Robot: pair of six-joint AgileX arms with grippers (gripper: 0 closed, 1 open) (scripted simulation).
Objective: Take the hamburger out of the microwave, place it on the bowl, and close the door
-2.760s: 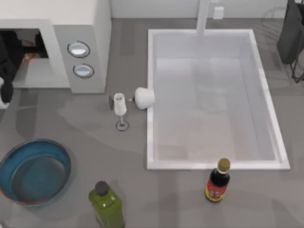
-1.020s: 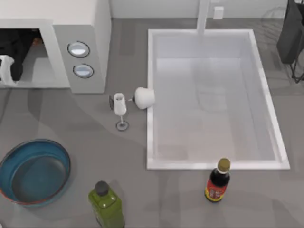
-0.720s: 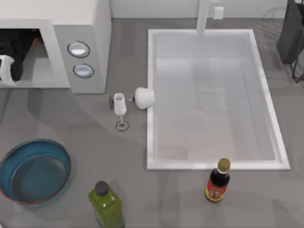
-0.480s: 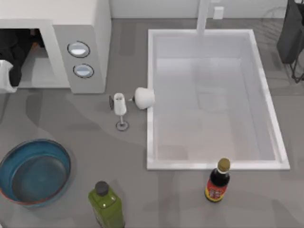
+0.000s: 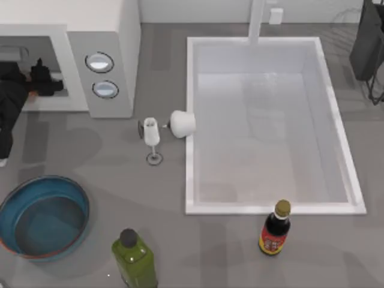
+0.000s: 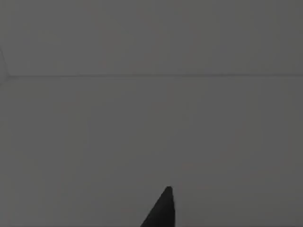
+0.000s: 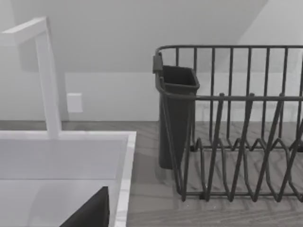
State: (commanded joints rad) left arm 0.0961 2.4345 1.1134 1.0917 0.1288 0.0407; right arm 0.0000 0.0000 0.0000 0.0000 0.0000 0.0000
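Note:
The white microwave (image 5: 102, 36) stands at the back left with its cavity open and two round dials on its panel. My left gripper (image 5: 43, 78) is a dark shape at the front of that cavity, its arm trailing down the table's left edge. The hamburger is hidden. The door is out of view. In front of the microwave, at the near left, the blue bowl (image 5: 24, 192) sits with nothing in it. The left wrist view faces a plain grey surface. My right arm (image 5: 369, 42) is parked off to the front right.
A wine glass (image 5: 151, 137) and a white cup-like object (image 5: 182, 123) stand between the microwave and the white sink (image 5: 270, 208). A green bottle (image 5: 133, 258) and a dark sauce bottle (image 5: 275, 231) stand near the front edge. A dish rack (image 7: 236, 123) is beside the sink.
My left arm has drawn back from deep inside the microwave cavity. Its gripper now sits at the cavity's front and the arm hangs lower along the left edge.

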